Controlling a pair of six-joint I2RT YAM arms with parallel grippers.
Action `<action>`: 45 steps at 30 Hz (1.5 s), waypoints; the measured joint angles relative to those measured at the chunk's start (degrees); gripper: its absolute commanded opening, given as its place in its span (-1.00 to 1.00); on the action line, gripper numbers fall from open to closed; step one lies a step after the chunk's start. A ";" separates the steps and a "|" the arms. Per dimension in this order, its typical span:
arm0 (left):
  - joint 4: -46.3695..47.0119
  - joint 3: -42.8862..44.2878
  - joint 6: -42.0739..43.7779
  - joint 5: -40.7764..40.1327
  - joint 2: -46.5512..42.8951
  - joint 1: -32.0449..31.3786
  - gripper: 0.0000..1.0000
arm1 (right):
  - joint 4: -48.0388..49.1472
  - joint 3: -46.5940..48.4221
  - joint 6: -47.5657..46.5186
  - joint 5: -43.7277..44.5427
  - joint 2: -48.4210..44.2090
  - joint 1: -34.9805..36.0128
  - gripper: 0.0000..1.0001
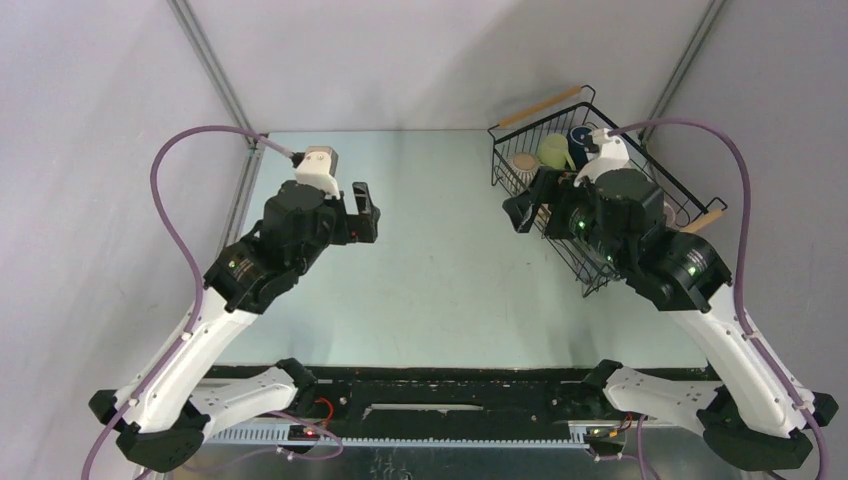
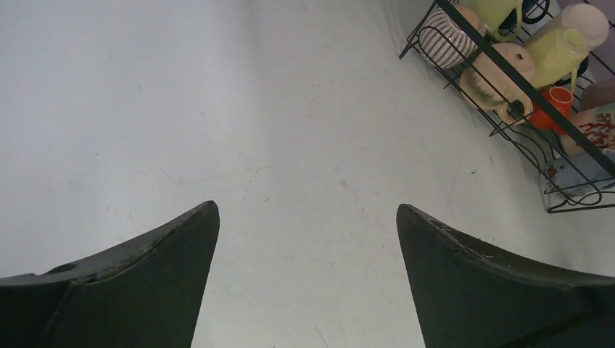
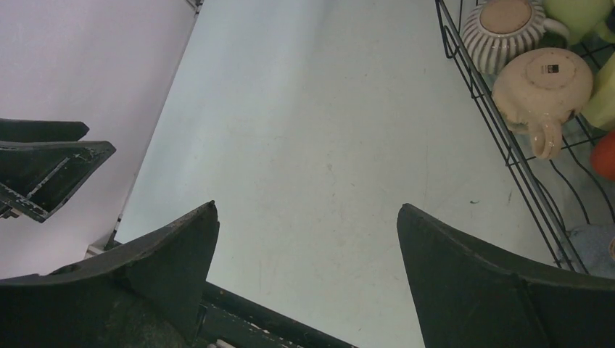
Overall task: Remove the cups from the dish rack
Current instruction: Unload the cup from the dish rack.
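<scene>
Cups, among them a ribbed beige cup point(image 3: 504, 25) and a cream cup point(image 3: 542, 83) with bases showing, sit inside the dish rack point(image 1: 541, 106). The right gripper point(image 3: 304, 210) hovers just left of the rack, spread wide and empty. The left gripper point(image 2: 304, 210), equally wide and empty, hangs well apart, farther left.

Pale table point(image 1: 430, 290), faintly scuffed; grey walls point(image 1: 90, 90); two metal corner struts point(image 1: 212, 65); blue-grey scrap point(image 2: 576, 172), maybe cloth.
</scene>
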 measured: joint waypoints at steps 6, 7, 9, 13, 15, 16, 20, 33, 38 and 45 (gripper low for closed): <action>-0.90 0.07 0.13 -0.42 -0.20 0.00 1.00 | -0.17 0.00 -0.13 -1.25 1.73 -0.81 0.99; -0.96 0.07 0.46 -0.42 -0.42 0.00 1.00 | -0.39 0.02 -0.13 -1.60 2.21 -1.07 0.99; -0.96 0.02 0.76 -0.42 -1.18 0.00 1.00 | -0.83 0.04 -0.13 -2.12 3.15 -1.66 0.99; -0.90 0.00 1.53 -0.37 -2.95 0.00 1.00 | -1.31 0.07 -0.11 -3.02 4.66 -2.78 0.99; -0.90 -0.02 1.97 -0.35 -3.28 0.00 1.00 | -1.88 0.37 -0.11 -3.30 5.35 -3.58 0.99; -0.94 -0.04 2.03 -0.33 -3.28 0.00 1.00 | -2.62 0.85 -0.11 -3.39 5.86 -4.26 0.99; -1.09 -0.37 2.51 0.24 -3.19 0.00 1.00 | -4.94 3.43 -0.11 -3.87 8.37 -8.39 0.99; -1.27 -1.73 3.96 3.69 -3.17 0.17 1.00 | -8.11 4.83 -0.13 -5.38 17.03 -23.45 0.99; -1.60 -3.06 3.93 5.16 -3.34 0.17 1.00 | -7.15 5.44 -0.11 -6.73 23.12 -27.69 0.99; -2.32 -4.07 3.96 6.23 -4.98 0.17 1.00 | -5.33 9.09 -0.57 -7.19 30.67 -32.72 0.90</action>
